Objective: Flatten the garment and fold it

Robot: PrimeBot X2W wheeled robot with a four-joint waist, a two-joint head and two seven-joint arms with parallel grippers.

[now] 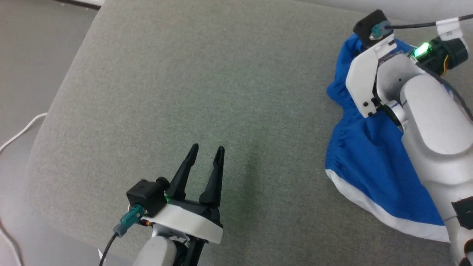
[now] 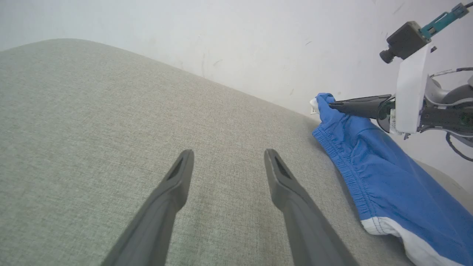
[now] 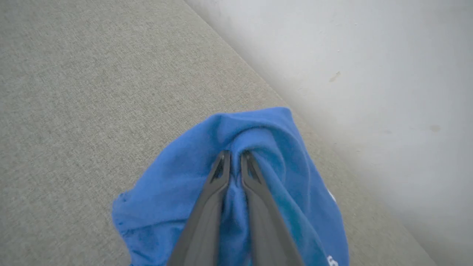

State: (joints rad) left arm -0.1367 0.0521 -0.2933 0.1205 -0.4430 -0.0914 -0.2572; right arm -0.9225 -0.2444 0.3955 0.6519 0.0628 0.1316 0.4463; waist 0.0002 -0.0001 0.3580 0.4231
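Pinching a raised fold of the blue shorts (image 3: 177,192), the right gripper (image 3: 234,157) has its two dark fingers drawn nearly together, cloth bunched between and around the tips. The shorts lie crumpled on the far right part of a grey-green fabric cushion (image 1: 184,92), close to the pale wall (image 3: 369,74), with the gathered waistband (image 2: 343,166) facing the cushion's middle and a white hem band (image 1: 384,213) along the near edge; the gripped end is lifted off the cushion. The left gripper (image 1: 206,151) hovers over bare cushion, well apart from the shorts, its fingers spread wide and holding nothing. A white cable (image 1: 22,129) lies on the floor (image 1: 29,55) to the left.
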